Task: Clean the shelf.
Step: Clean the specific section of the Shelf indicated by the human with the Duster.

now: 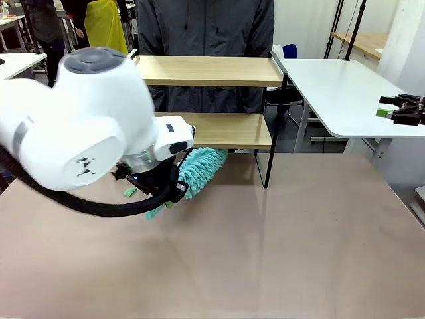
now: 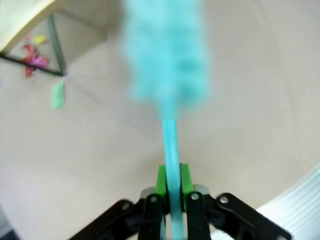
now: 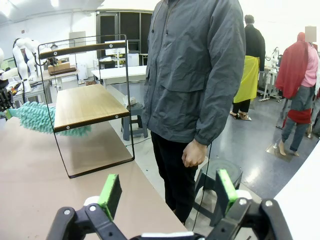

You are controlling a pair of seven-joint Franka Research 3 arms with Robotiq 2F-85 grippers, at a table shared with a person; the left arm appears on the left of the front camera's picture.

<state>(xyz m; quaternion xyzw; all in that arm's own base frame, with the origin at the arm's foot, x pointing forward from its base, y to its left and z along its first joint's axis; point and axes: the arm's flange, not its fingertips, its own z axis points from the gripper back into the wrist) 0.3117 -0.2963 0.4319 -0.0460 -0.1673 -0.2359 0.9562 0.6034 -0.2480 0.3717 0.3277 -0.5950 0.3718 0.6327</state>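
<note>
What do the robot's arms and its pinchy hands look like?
The left arm is chunky, rounded and white, with a grey cap on top, a small black logo and a thick black cable looping underneath. The left gripper and right gripper are black, with jointed links and two bright green pads each.

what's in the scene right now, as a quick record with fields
left gripper: shut on the duster handle
duster: teal, fluffy head at the lower board's front edge, partly under it
right gripper: open, empty, off to the side
shelf: two wooden boards, thin black frame, standing on the table
scraps: green and red bits on the table near a shelf leg
person: standing behind the shelf
</note>
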